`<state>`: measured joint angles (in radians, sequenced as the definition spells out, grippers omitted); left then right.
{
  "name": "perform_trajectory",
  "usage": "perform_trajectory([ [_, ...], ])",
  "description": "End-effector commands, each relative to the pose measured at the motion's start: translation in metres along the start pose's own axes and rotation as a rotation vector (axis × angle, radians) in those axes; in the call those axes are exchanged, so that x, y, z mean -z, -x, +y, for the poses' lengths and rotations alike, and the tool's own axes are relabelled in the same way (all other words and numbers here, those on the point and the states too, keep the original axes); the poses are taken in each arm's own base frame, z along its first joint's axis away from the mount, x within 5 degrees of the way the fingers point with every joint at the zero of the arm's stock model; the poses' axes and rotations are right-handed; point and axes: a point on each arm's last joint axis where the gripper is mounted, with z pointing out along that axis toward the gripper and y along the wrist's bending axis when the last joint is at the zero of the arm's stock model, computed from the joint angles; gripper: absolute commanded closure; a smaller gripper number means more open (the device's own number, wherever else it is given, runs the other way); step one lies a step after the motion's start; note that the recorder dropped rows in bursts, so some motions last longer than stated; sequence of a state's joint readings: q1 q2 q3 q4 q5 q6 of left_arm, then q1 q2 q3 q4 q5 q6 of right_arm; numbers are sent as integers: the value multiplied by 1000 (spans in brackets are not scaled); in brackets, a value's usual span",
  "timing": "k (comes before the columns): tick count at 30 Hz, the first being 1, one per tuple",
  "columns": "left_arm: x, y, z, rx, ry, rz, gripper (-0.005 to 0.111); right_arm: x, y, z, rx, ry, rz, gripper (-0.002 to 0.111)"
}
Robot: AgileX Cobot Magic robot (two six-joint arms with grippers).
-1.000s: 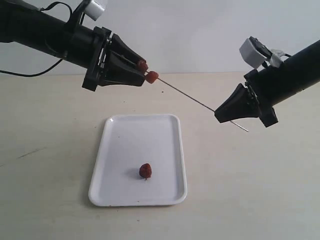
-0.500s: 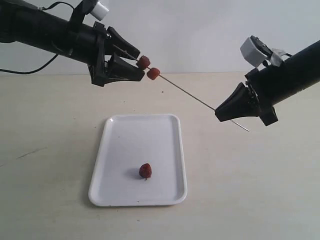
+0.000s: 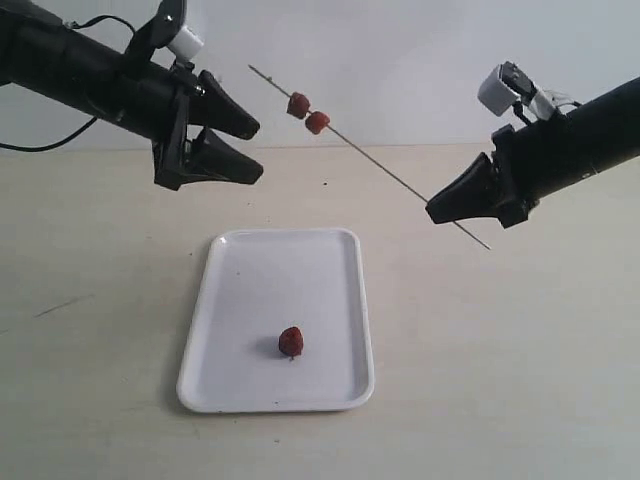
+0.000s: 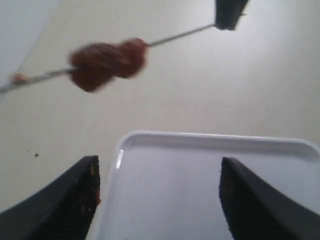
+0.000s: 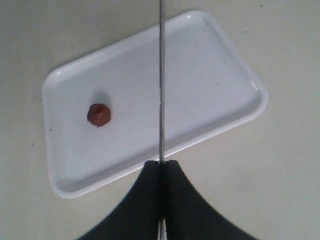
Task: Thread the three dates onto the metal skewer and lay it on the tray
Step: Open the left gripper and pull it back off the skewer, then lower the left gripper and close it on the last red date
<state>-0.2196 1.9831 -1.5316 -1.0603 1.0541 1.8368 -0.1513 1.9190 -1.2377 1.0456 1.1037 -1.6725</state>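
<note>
My right gripper [image 3: 432,212] [image 5: 161,163] is shut on the thin metal skewer [image 3: 380,166] [image 5: 161,75] [image 4: 175,36], holding it slanted in the air above the table. Two dates [image 3: 307,113] [image 4: 105,62] sit threaded side by side on its raised far part. The third date [image 3: 291,342] [image 5: 99,114] lies loose on the white tray [image 3: 340,390] [image 5: 235,75] [image 4: 210,142]. My left gripper [image 3: 255,150] [image 4: 160,200] hangs open and empty, left of the skewer's tip, above the tray's far end.
The tray rests on a beige tabletop [image 3: 500,350] with a pale wall behind. A black cable [image 3: 60,148] trails from the left arm at the far left edge.
My left gripper has let go of the dates, opened wide and drawn back to the left. The right gripper has tilted the skewer's date end upward.
</note>
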Motion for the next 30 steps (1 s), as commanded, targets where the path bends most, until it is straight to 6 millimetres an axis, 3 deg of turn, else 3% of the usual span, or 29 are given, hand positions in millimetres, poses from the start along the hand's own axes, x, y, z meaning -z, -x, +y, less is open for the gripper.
perform_trajectory([
  [1, -5, -2, -14, 8, -128, 93, 40, 1, 5, -9, -114, -91, -49, 108],
  [8, -39, -3, -41, 16, -187, 282, 40, 4, 7, -23, -368, -240, -107, 108],
  [15, -89, 14, -80, -67, -132, 588, 40, 5, 4, -25, -386, -262, -87, 108],
  [18, -109, 16, -95, -44, -131, 637, 40, 5, 4, -25, -388, -262, -87, 108],
  [22, -131, -1, -98, 15, -138, 670, 40, 4, 4, -24, -398, -243, -87, 108],
  [30, -146, -22, -100, 94, -163, 712, 40, 4, 4, -23, -375, -244, -83, 108],
])
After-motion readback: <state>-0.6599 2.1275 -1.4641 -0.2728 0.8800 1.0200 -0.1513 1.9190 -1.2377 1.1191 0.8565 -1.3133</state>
